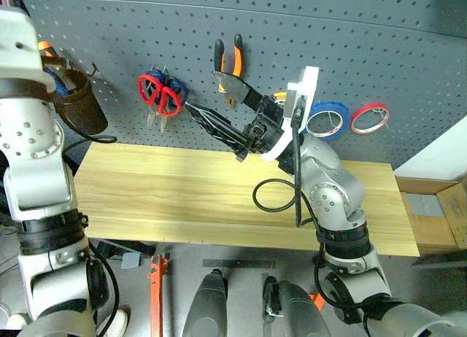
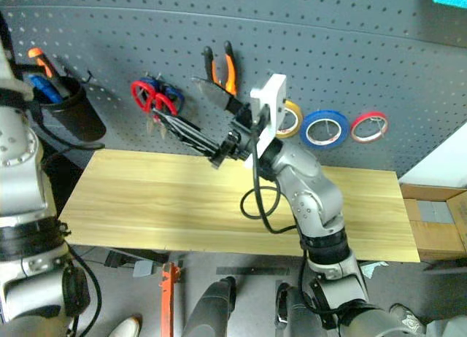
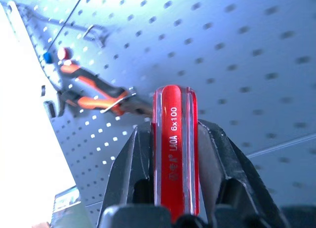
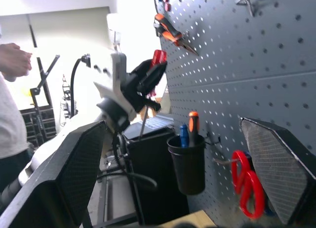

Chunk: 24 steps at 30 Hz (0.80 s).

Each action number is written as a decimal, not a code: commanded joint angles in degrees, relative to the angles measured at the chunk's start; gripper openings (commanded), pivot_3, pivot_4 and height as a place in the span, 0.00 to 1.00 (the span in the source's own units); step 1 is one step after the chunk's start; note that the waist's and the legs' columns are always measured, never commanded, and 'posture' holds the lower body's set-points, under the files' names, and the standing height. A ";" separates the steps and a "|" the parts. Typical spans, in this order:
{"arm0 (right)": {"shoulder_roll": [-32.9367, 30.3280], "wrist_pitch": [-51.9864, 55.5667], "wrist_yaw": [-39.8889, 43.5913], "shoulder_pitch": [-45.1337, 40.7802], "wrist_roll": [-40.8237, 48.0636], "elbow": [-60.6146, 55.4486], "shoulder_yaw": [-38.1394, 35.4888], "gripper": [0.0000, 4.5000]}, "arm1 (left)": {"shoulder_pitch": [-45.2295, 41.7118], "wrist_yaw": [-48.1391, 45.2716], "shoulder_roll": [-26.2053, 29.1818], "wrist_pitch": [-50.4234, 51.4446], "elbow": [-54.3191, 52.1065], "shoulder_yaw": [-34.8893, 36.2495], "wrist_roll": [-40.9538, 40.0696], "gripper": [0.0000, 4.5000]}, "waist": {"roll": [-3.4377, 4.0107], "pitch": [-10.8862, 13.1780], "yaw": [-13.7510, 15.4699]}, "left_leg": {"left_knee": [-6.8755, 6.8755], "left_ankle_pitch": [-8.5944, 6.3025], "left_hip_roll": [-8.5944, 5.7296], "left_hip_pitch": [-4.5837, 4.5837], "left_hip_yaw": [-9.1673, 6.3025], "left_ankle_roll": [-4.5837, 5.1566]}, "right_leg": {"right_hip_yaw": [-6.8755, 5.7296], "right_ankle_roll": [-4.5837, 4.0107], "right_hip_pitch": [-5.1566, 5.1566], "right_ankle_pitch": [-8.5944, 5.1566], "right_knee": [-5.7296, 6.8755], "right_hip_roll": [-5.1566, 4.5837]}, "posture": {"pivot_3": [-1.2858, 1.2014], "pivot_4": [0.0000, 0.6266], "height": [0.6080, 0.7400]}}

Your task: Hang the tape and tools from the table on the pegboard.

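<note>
My left gripper [image 3: 175, 132] is shut on the screwdriver [image 3: 175, 154] by its translucent red handle, held up close to the dark grey pegboard [image 3: 237, 50]. In the right wrist view the screwdriver [image 4: 158, 57] hangs shaft down above a black cup [image 4: 186, 164]. My right gripper [image 1: 202, 91] is open and empty, raised over the table [image 1: 160, 191] and pointing left along the pegboard [image 1: 328, 38]. On the board hang the red-handled scissors [image 1: 160, 93], the orange-and-black pliers [image 1: 228, 60] and the blue tape [image 1: 326, 119].
The black cup [image 1: 76, 100] on the board's left holds orange- and blue-handled tools. A red roll [image 1: 370, 118] hangs right of the blue tape, a yellow roll [image 2: 290, 118] left of it. A person's hand [image 4: 15, 60] shows far left. A cardboard box [image 1: 438, 213] sits right of the table.
</note>
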 commanded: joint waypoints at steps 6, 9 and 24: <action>0.28 -3.36 -2.56 -0.25 -2.61 0.41 -0.49 1.00 | -19.19 0.45 3.93 -17.06 29.16 -2.83 -1.13 0.19 | -0.10 -0.26 0.17 | 0.06 0.06 0.12 0.00 -0.04 -0.09 | -0.15 -0.42 0.03 0.25 0.06 0.18 | 0.63 0.25 1.00; -0.25 -3.21 -2.86 0.42 -3.16 0.19 -0.33 1.00 | -23.08 0.20 3.07 -20.72 37.06 -4.01 -1.56 0.19 | -0.09 -0.27 0.00 | 0.09 0.07 0.11 0.00 -0.06 -0.11 | -0.18 -0.47 0.03 0.28 0.10 0.20 | 0.63 0.27 1.00; -2.50 -2.57 -3.76 2.27 -4.47 -0.78 0.78 1.00 | -19.10 -2.78 -2.35 -21.13 47.65 -3.27 -8.30 0.19 | -0.09 -0.27 -0.52 | 0.19 0.09 0.13 0.01 -0.15 -0.11 | -0.30 -0.53 0.08 0.32 0.22 0.24 | 0.62 0.31 1.00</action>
